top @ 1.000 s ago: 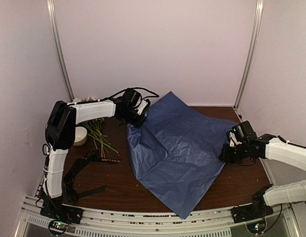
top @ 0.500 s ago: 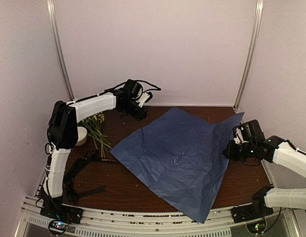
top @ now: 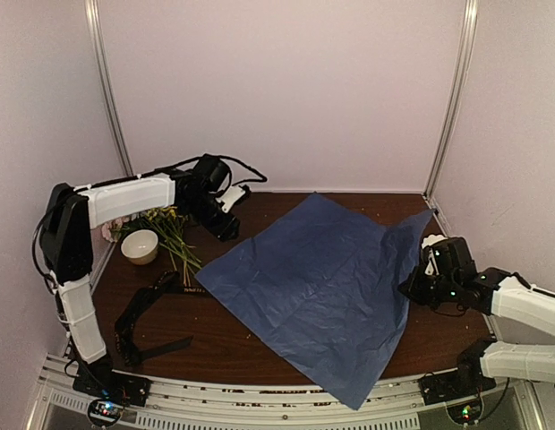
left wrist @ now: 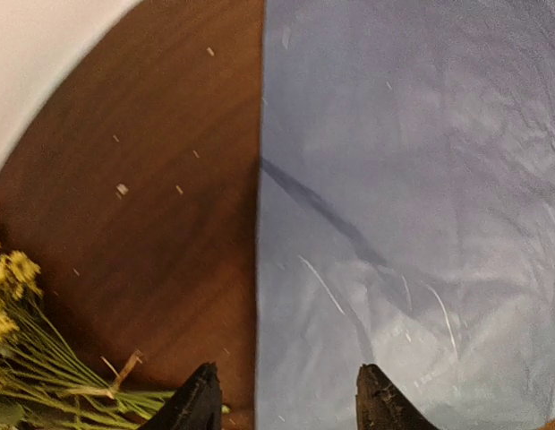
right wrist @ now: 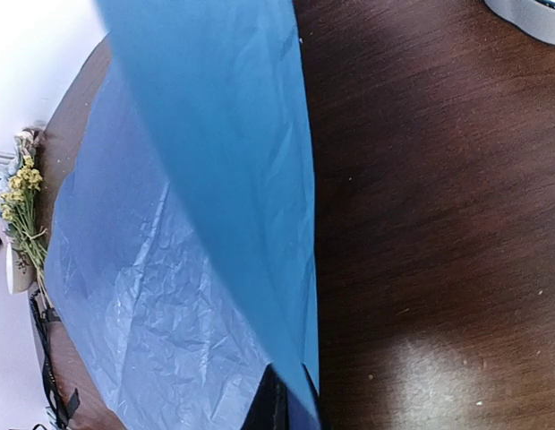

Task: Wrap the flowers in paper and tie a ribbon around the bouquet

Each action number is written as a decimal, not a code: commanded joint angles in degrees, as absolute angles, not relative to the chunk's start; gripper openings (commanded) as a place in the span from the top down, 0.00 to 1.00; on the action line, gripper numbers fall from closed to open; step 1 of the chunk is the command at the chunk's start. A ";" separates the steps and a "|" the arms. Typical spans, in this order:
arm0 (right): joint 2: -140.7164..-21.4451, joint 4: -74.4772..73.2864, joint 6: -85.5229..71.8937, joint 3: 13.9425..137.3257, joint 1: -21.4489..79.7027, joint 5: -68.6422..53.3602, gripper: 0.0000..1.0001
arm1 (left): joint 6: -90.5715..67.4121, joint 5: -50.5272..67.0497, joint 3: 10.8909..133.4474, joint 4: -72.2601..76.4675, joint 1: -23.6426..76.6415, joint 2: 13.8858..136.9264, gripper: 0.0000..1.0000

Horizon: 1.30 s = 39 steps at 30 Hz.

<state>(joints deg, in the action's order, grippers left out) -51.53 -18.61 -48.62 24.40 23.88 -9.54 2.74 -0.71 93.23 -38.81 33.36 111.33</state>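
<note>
The blue paper (top: 313, 282) lies spread across the middle of the table, and its right corner is lifted. My right gripper (top: 410, 287) is shut on that raised corner, with the paper (right wrist: 197, 260) rising out of the pinch of the right gripper (right wrist: 286, 408). My left gripper (top: 228, 219) hovers open over the paper's far left edge, and nothing is between its fingers (left wrist: 195, 408); below it lies the paper (left wrist: 421, 179). The flowers (top: 170, 228) lie on the table at the left, their stems (left wrist: 45, 376) beside the left finger. The black ribbon (top: 183, 289) lies in front of them. No wrapped bouquet is in view.
A small white bowl (top: 140, 245) stands at the left beside the flower heads. The ribbon loops toward the front left (top: 134, 318). Pale walls close in the brown table (top: 439, 331) at the back and on both sides.
My left gripper let go of the paper's raised corner, opened and drew back to the left. The paper dropped and now lies spread out. My right gripper kept its hold and shifted slightly.
</note>
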 commanded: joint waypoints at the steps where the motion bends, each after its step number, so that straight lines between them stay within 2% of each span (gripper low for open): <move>1: -51.17 -16.09 -52.23 24.88 26.71 -5.74 1.00 | -0.04 4.47 82.11 -35.86 37.30 106.87 0.44; 5: -54.11 -24.19 -50.46 30.52 32.99 -1.82 0.93 | -1.16 6.54 79.31 -32.95 39.15 111.07 0.44; 6: -54.37 -26.46 -50.20 31.79 34.44 -0.88 0.90 | -1.21 6.32 79.42 -32.74 39.31 112.22 0.44; 9: -51.28 -33.02 -50.27 33.69 36.18 2.13 0.67 | -1.26 4.30 79.69 -31.90 39.37 114.92 0.44; 15: -38.80 -44.03 -50.35 36.62 36.29 11.34 0.52 | -0.18 2.15 81.92 -32.32 39.37 118.52 0.45; 20: -37.76 -53.77 -47.14 43.55 36.30 15.83 0.51 | -0.53 4.94 81.22 -28.62 39.37 112.58 0.46; 27: -46.11 -62.83 -42.12 52.21 36.30 23.03 0.50 | -5.47 -3.48 79.10 -25.73 38.06 100.74 0.41; 34: -51.58 -55.02 -37.23 54.33 36.47 20.35 0.50 | -20.46 -8.55 70.82 -26.26 31.73 90.90 0.41; 37: -53.99 -49.20 -35.49 53.28 36.47 16.85 0.50 | -29.98 -11.49 65.88 -24.23 28.36 89.30 0.50; 39: -56.51 -46.95 -34.36 53.28 36.55 15.60 0.50 | -35.68 -11.23 62.39 -21.17 25.98 88.81 0.52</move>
<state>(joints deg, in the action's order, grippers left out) -53.30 -54.02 -37.91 53.12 36.14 18.31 -20.71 -7.92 68.58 -25.23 29.58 89.34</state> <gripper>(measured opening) 0.504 0.493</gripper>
